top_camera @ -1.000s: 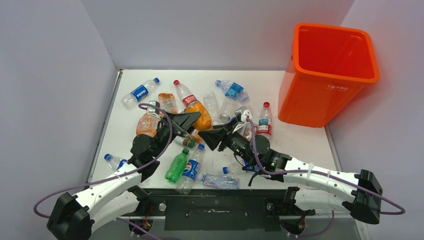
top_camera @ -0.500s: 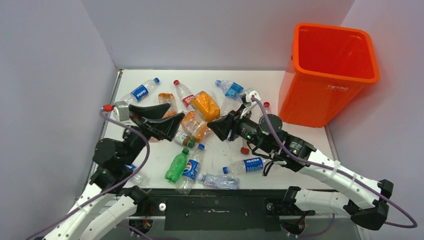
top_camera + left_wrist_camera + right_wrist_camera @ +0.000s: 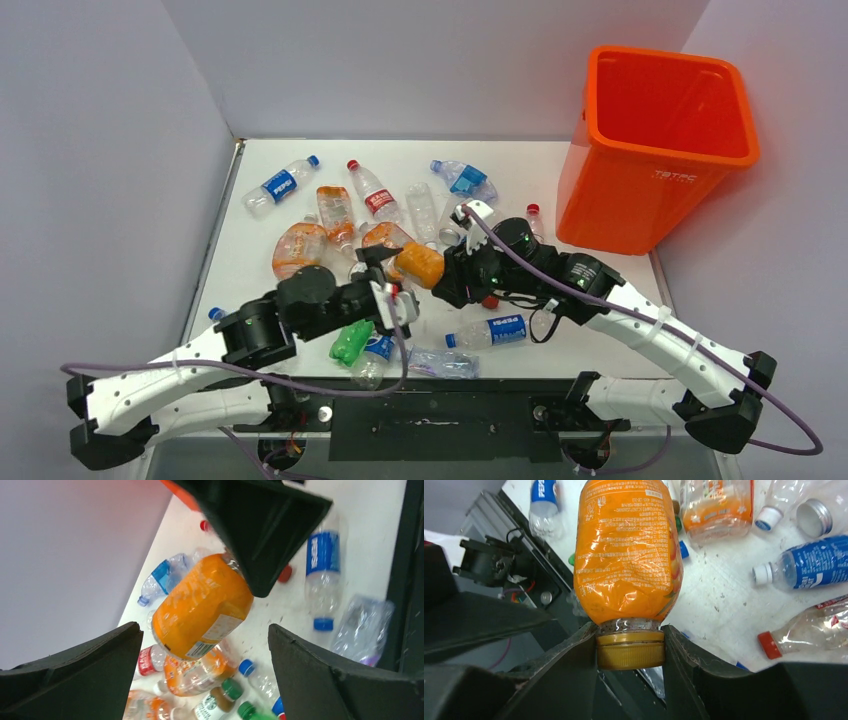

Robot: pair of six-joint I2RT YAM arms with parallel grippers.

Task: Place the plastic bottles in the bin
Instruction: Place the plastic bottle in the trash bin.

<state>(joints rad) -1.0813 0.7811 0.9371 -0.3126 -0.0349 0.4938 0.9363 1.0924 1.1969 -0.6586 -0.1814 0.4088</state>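
Gripping an orange bottle (image 3: 626, 555) by its capped neck, the right gripper (image 3: 629, 630) holds it in the air over the middle of the table (image 3: 240, 280), jaws narrow around it. The left gripper (image 3: 204, 626) hangs just beside the bottle's base, jaws spread wide, holding nothing. Other bottles (image 3: 281, 185) lie scattered on the tabletop. The orange bin (image 3: 620, 200) stands at the far right corner, well apart from the held bottle
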